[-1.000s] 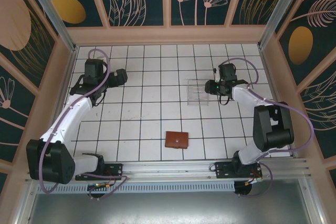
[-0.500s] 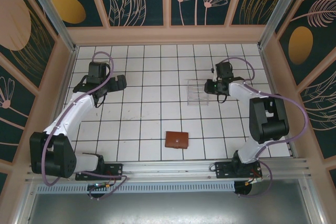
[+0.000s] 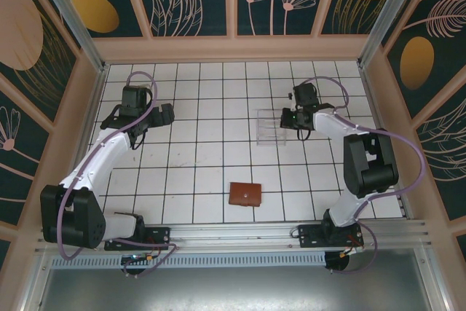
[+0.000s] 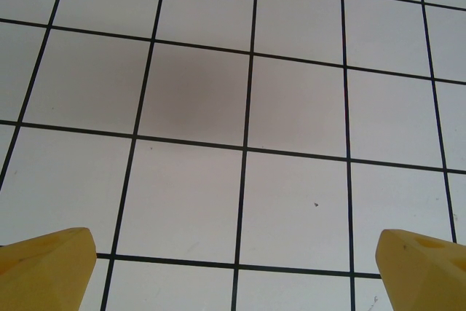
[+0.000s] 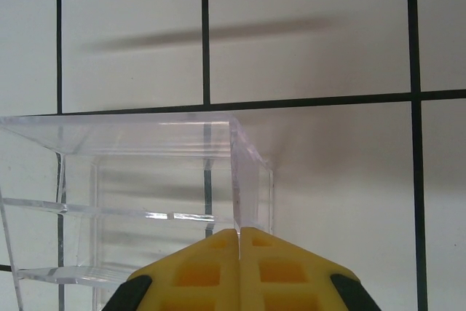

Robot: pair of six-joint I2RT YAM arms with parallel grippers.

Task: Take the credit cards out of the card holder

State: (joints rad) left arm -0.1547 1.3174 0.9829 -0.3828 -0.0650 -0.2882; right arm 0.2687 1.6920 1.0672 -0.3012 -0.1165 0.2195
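Starting at my right hand (image 5: pixel 239 232), I am seeing its yellow fingers (image 5: pixel 211 271) pressing flat together with nothing showing between them, their ribbed, blocky tips sitting just beside the near upper corner of the clear box (image 5: pixel 145 143). That box is looking like rigid acrylic, with sharp edges, thin glassy walls and inner dividers, and it is casting a soft shadow on the tiles. My left hand (image 4: pixel 233 247) is hanging spread wide over bare tiles on the far left, its two yellow tips standing well apart and gripping nothing. Moving outward, the desk (image 3: pixel 196 165) is showing as glossy white squares ruled by dark grout lines. The card holder (image 3: pixel 245 194) is lying near the front edge between the two arm bases, well apart from both hands; it is a small brown rectangle, leathery and matte, lying folded shut. I am judging the task as not yet begun: the credit cards are presumably sitting inside, and reaching, opening and pulling them out are all waiting to be done.
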